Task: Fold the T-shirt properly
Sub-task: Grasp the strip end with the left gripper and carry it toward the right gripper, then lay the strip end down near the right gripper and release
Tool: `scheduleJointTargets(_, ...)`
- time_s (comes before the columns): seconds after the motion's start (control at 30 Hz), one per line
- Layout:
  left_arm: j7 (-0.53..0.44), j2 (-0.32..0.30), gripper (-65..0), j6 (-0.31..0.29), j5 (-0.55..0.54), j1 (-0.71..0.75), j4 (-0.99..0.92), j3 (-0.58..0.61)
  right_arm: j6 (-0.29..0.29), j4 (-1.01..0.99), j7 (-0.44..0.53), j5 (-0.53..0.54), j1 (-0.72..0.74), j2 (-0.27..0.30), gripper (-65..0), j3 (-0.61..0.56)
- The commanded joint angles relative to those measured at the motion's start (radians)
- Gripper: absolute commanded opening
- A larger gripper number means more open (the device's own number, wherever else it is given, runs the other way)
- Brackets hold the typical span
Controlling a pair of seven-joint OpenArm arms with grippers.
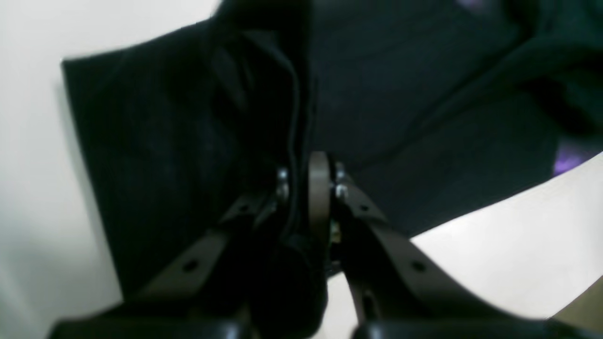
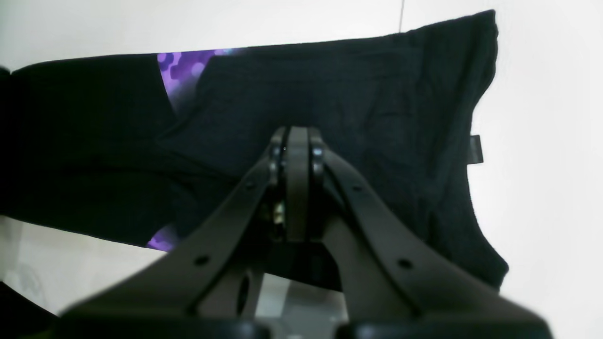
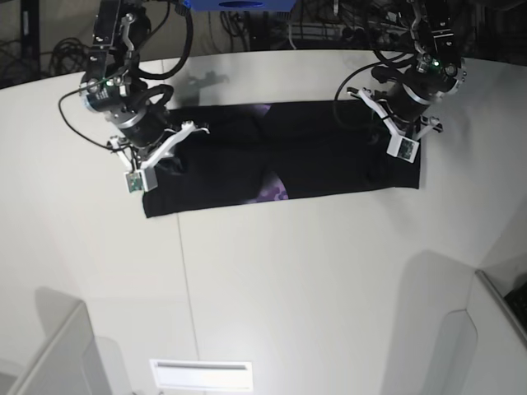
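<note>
**Around the big white table**

A white table (image 3: 272,271) fills most of the base view. Black cables (image 3: 49,53) lie tangled at the upper left. A blue thing (image 3: 239,4) peeks in at the top edge. A pale slot (image 3: 202,374) sits near the bottom.

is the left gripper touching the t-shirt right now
Touching. The left wrist view shows the left gripper shut on a bunched fold of the black T-shirt, cloth pinched between its pads.
</note>
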Motion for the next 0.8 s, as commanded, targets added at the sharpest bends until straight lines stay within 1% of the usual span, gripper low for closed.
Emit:
scheduleJointTargets(0.0,-0.019,-0.001,-65.0,0.022,-0.013,-0.001,0.018,0.011,0.001,0.019,0.023,0.010,0.010,0.002,-65.0,0.002)
scheduleJointTargets(0.07,-0.019,-0.006,-65.0,0.074,-0.015,-0.018,0.012,0.047,0.001,0.019,0.023,0.010,0.010,0.002,-65.0,0.002)
scheduleJointTargets(0.13,-0.019,-0.006,-65.0,0.101,-0.023,-0.028,0.010,0.083,0.001,0.019,0.023,0.010,0.010,0.004,-65.0,0.002)
scheduleJointTargets(0.17,-0.019,-0.006,-65.0,0.106,-0.023,-0.036,0.010,0.100,0.001,0.019,0.023,0.010,0.010,0.004,-65.0,0.002)
scheduleJointTargets(0.37,-0.016,-0.001,-65.0,0.106,-0.016,-0.071,-0.004,0.136,0.001,0.019,0.023,0.010,0.010,0.002,-65.0,0.002)
scheduleJointTargets(0.53,0.064,0.000,-65.0,0.106,-0.015,-0.094,-0.011,0.160,0.001,0.019,0.023,0.010,0.010,0.004,-65.0,0.002)
scheduleJointTargets(0.77,0.072,0.002,-65.0,0.106,-0.023,-0.110,-0.013,0.163,-0.001,0.019,0.023,0.010,0.010,0.002,-65.0,0.002)
